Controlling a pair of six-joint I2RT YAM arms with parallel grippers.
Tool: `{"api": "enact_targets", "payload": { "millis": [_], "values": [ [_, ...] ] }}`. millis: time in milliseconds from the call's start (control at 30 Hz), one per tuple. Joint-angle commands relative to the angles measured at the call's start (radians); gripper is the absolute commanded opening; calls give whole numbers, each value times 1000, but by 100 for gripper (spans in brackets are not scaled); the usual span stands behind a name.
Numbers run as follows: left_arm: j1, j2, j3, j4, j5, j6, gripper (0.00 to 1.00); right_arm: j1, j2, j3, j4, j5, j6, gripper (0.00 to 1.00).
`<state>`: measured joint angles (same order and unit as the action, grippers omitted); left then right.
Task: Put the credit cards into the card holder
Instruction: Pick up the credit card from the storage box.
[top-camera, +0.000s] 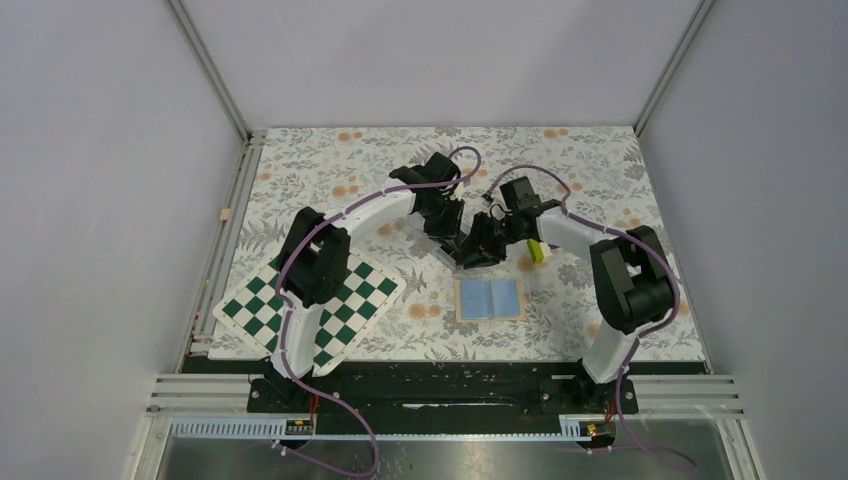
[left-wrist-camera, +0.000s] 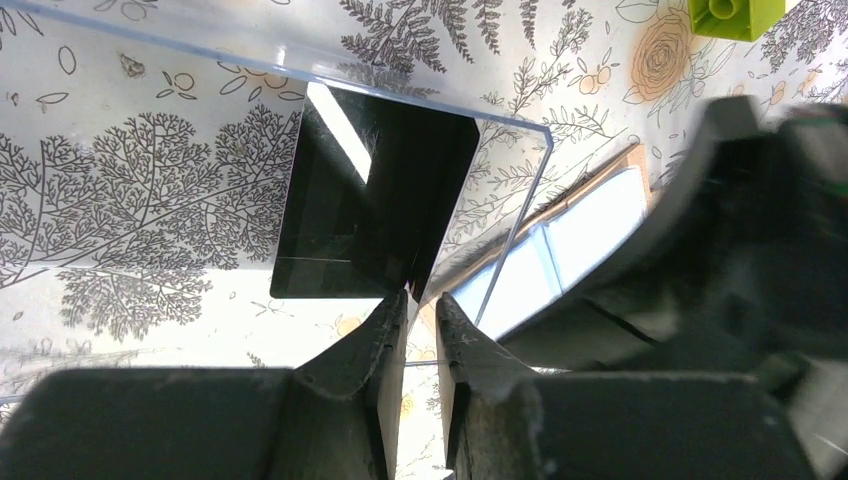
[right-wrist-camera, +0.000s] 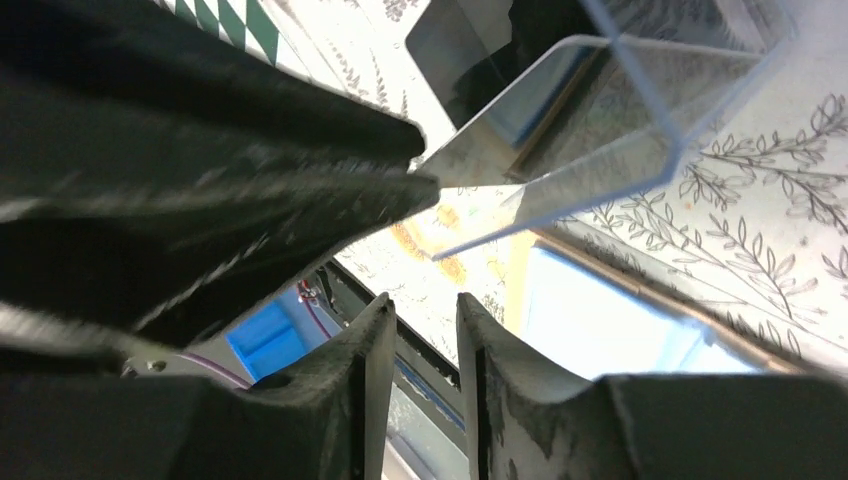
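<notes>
- Left gripper (left-wrist-camera: 421, 310) was at a corner of the glossy black rectangular card (left-wrist-camera: 370, 200), jaws nearly closed.
- I saw the open tan, blue-lined wallet (top-camera: 490, 298) lying just base-side of it.

Robot lab test cell

Plain grey panels (top-camera: 100, 150) close the space in on three sides, held in bare aluminium posts (top-camera: 208, 68). Two black-and-white robot arms, the left arm (top-camera: 320, 255) and the right arm (top-camera: 630, 280), are bolted side by side to a metal rail (top-camera: 440, 395) at the near edge of the bench (top-camera: 600, 180). Purple cables (top-camera: 345, 440) loop along both arms and down past the rail. A flowered cloth covers the bench, and a green-and-white chequered board (top-camera: 260, 315) lies on it like a laid-out prop.
</notes>
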<state>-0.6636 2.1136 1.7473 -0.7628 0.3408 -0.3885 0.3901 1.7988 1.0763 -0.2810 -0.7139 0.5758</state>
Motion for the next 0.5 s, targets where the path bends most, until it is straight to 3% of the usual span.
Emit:
{"api": "enact_targets", "payload": {
  "millis": [0,167,467],
  "values": [
    [9,-8,0,8,16,14,17,-10,-143,37,-98,57,-65,39],
    [9,1,1,8,20,16,16,-34,-247,34,-145,109,-88,46],
    [0,12,-1,8,22,26,14,-76,-280,35,-176,117,-103,49]
  ]
}}
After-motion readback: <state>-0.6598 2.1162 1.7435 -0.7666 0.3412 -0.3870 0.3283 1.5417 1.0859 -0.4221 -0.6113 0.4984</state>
